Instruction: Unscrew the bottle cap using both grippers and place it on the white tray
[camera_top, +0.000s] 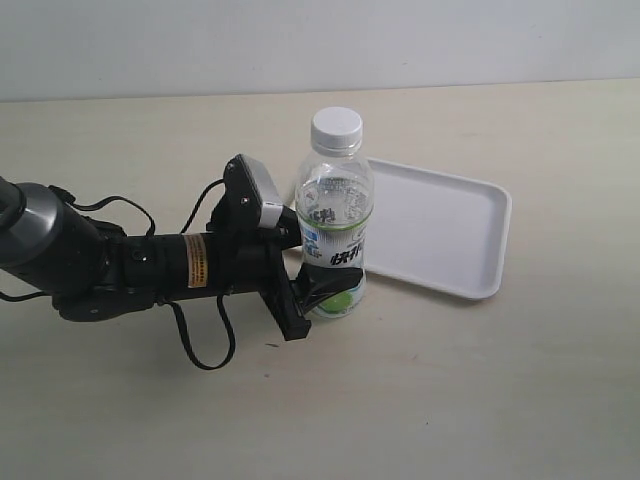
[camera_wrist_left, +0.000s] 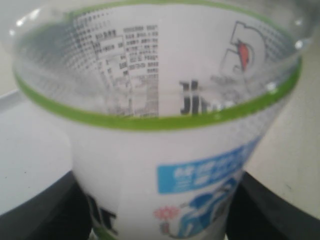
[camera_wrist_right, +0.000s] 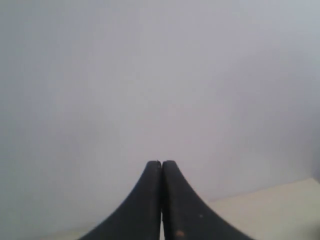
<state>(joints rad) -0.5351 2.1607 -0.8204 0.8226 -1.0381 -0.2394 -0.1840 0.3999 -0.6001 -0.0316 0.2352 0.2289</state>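
- Standing upright on the pale table (camera_top: 480, 380) near the middle of the exterior view: bottle (camera_top: 335, 215), small, clear plastic, upper body see-through with print showing through from the far side.
- Label: white with a green band at its upper edge, dark characters, blue panel, green lime picture near the base; in the left wrist view the bottle (camera_wrist_left: 160, 140) fills the picture at close range and the print is blurred, not readable.
- Bottle cap (camera_top: 336, 128): round, white, seated on the neck at the bottle's 12 o'clock; ribbing too fine to confirm.
- White tray (camera_top: 450, 225): flat, rectangular, rounded corners, low rim; lies at the bottle's 3 o'clock, its near corner hidden behind the bottle; contact between the two cannot be told.
- Left gripper (camera_top: 318, 292): reaches in from 9 o'clock, jaws closed around the bottle's lower label; one of its fingers (camera_wrist_left: 35, 210) shows black at each side of the bottle; far finger hidden behind the bottle in the exterior view.
- Arm body: grey cylinder cut off at the 9 o'clock edge, orange label (camera_top: 196, 260), black cables (camera_top: 200, 345) looping onto the table.
- Right gripper (camera_wrist_right: 161, 167): outside the exterior view; its own camera shows both fingers pressed together with nothing between them, facing a blank pale wall (camera_wrist_right: 160, 75).
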